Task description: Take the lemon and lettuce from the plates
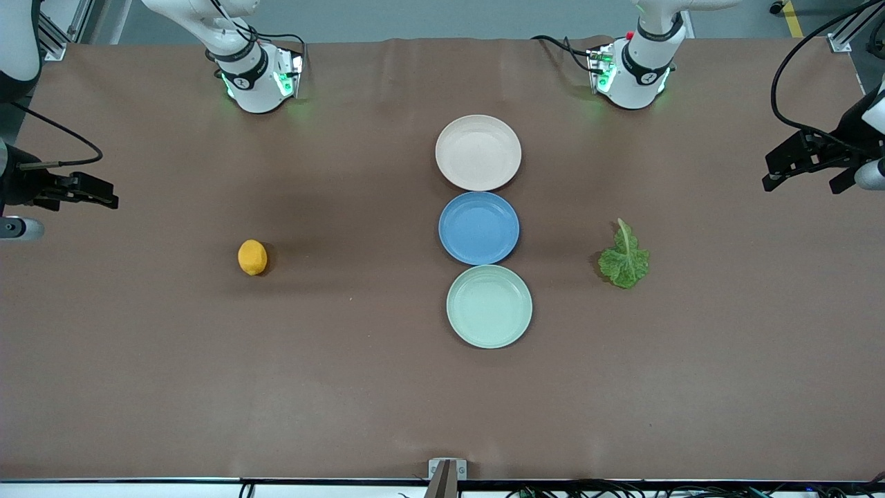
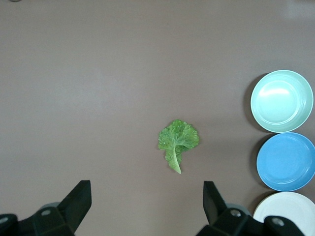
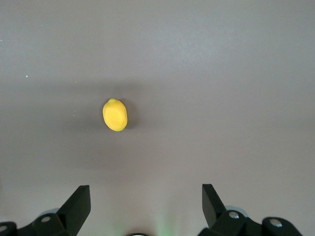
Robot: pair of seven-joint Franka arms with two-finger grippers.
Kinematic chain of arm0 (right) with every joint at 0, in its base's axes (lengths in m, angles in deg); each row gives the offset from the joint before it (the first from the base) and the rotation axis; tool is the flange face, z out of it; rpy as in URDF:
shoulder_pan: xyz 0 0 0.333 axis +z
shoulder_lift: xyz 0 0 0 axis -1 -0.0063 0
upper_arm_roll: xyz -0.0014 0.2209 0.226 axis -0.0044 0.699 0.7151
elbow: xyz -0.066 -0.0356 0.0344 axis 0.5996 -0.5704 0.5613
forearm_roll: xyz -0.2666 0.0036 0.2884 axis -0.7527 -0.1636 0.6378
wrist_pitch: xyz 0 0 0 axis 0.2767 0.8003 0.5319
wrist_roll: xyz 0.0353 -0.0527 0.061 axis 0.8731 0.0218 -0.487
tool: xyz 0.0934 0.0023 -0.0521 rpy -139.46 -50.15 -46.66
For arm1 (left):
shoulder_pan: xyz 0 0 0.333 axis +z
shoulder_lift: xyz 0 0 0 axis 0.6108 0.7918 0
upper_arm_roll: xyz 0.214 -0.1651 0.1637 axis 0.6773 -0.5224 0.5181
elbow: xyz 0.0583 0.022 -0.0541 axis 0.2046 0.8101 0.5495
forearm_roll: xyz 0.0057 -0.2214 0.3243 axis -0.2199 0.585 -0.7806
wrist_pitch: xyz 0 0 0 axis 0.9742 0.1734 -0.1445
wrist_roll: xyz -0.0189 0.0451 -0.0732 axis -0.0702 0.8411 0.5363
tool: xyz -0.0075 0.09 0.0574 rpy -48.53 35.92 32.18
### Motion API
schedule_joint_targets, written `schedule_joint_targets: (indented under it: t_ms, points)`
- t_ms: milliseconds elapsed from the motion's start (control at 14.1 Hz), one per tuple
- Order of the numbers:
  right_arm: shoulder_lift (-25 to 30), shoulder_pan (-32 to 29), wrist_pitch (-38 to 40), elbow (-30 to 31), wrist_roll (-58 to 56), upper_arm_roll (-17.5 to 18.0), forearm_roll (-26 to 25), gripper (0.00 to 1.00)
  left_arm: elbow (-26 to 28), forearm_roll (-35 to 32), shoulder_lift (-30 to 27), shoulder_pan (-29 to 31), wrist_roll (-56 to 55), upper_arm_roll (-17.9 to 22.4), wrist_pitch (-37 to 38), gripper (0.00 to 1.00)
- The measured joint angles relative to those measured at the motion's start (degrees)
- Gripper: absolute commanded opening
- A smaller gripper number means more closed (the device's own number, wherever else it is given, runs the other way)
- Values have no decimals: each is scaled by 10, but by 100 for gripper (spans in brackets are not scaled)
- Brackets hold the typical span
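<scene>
The lemon (image 1: 252, 256) lies on the bare brown table toward the right arm's end, on no plate; it also shows in the right wrist view (image 3: 115, 115). The lettuce (image 1: 624, 257) lies flat on the table toward the left arm's end, on no plate, and shows in the left wrist view (image 2: 177, 141). The cream-beige plate (image 1: 478, 152) and the mint green plate (image 1: 489, 306) are both empty. My left gripper (image 1: 800, 185) hangs open and empty over the table's edge at its own end (image 2: 146, 189). My right gripper (image 1: 104, 196) hangs open and empty over its own end (image 3: 145, 191).
A blue plate (image 1: 478, 227), also empty, sits between the cream and mint plates in a row at the table's middle. The three plates also show in the left wrist view, mint (image 2: 281, 101), blue (image 2: 285, 161), cream (image 2: 285, 211). Both arm bases stand along the table's back edge.
</scene>
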Motion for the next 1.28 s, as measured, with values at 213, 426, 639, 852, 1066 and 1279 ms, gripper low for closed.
schedule_joint_targets:
  t_ms: [213, 426, 639, 852, 1066, 1279]
  points:
    - [19, 11, -6, 17, 0, -8, 0, 100, 0, 0, 1, 1, 0, 0, 0, 100]
    - [34, 12, -6, 22, 0, -11, 0, 100, 0, 0, 2, 2, 0, 1, 0, 100]
    - [48, 12, -6, 26, 0, -13, 0, 100, 0, 0, 3, 2, 0, 1, 0, 100]
    - [62, 12, -5, 27, 0, -13, 0, 100, 0, 0, 4, 2, 0, 1, 0, 100]
    - [73, 12, -4, 29, 0, -13, 1, 100, 0, 0, 5, 2, 0, 1, 0, 100]
    - [76, 12, -5, 35, 0, -13, 16, 100, 0, 0, 6, 2, 0, 1, 0, 100]
